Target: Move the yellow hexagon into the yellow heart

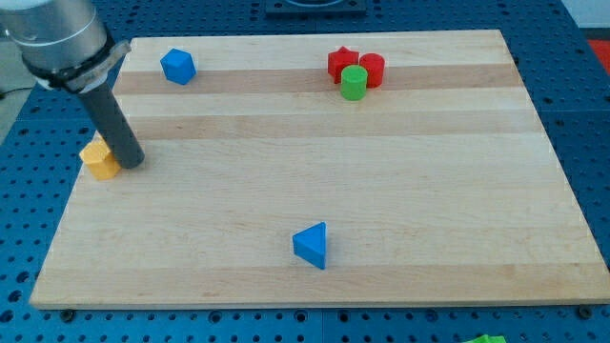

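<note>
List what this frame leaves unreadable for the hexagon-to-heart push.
- Yellow block, view's left: the rod covers its right side; its shape, and whether it is one block or two, stays unclear.
- My tip: contact with it cannot be confirmed.
- Green piece: cut off by the bottom edge.

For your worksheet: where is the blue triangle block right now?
The blue triangle block sits alone near the board's bottom edge, roughly mid-width, far below the green block.

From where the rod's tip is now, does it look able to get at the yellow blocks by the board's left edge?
Probably yes. My tip already stands right beside the yellow blocks, on their right, with nothing between. The rod hides part of them, so hexagon and heart are hard to tell apart.
</note>
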Available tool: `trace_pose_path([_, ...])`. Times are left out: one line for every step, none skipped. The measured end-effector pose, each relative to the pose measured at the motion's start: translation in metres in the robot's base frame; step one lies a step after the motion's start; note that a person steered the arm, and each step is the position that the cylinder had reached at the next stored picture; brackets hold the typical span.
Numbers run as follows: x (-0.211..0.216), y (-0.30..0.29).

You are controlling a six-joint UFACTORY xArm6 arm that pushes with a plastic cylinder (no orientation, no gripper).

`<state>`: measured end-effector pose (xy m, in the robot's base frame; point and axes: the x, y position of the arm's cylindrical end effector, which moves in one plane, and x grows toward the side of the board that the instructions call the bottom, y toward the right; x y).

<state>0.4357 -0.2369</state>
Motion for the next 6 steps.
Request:
trace_pose_path([0.012,0.015])
trace_pose_path([0.042,0.01])
trace_pose_path([0.042,-0.033])
trace_pose_path([0.047,-0.035])
trace_pose_path([0.021,-0.031])
trace_pose_path([-0.009,-0.03])
